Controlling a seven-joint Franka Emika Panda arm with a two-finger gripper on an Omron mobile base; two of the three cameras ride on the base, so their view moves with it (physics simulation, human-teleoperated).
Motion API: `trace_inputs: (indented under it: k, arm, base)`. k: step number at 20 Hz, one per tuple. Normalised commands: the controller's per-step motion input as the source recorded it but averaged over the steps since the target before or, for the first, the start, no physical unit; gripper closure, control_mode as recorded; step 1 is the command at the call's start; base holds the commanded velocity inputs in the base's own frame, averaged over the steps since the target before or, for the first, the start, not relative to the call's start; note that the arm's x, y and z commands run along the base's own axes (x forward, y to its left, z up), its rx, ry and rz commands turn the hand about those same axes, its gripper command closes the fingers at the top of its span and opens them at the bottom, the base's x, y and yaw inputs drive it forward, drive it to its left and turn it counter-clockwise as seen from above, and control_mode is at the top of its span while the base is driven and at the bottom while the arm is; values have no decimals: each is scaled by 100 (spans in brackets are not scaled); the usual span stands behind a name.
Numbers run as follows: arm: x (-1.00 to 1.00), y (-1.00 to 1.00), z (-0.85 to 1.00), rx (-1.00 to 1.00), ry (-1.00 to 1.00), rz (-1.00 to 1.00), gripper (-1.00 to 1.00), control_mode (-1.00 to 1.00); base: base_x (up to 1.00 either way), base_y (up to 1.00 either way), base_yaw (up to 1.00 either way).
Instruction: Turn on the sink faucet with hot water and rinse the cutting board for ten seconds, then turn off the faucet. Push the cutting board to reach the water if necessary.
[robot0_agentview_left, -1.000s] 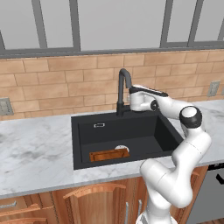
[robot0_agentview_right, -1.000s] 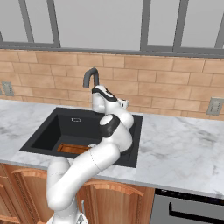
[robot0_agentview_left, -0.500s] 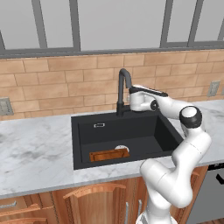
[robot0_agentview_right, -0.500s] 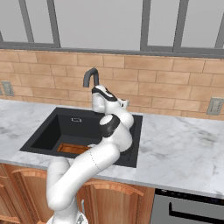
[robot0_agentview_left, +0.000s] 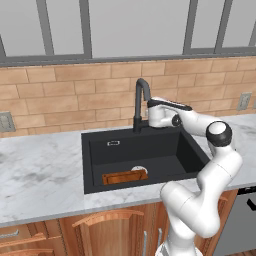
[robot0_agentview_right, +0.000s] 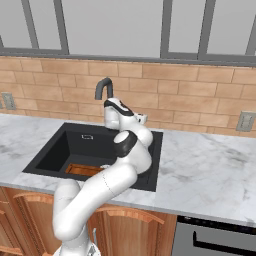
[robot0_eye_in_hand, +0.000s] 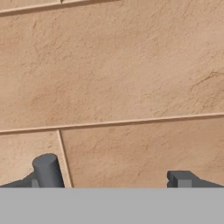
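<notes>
Cutting board (robot0_agentview_left: 124, 176) lies flat at the front left of the sink (robot0_agentview_left: 190, 150), just beside the white drain (robot0_agentview_left: 139, 170), dry as far as I can see: no stream falls from the spout. Moving right, the sink faucet (robot0_agentview_left: 140, 102) stands at the back rim, and my gripper (robot0_agentview_left: 148, 116) is close against its base on the right side, where I take the lever to be, though the hand hides it. In the hand view I see brick wall (robot0_eye_in_hand: 113, 78) straight ahead, with the fingers (robot0_eye_in_hand: 47, 171) spread wide apart and a dark, round part of the faucet just inside the left one. From the right base view the gripper (robot0_agentview_right: 111, 116) sits just below the spout's curve. I judge I'm at the first step, turning the water on hot. Next I need to nudge that lever toward hot, then check whether the stream lands on the board; if not, I'd push it under.
</notes>
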Motion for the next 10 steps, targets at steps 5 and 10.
trace_inputs:
  k: [5, 10]
  arm:
    - [-22, -19, 0, 0, 0, 0, -100, -100]
    - [-17, -22, 0, 0, 0, 0, -100, -100]
  base:
    - [0, 0, 0]
    - [0, 0, 0]
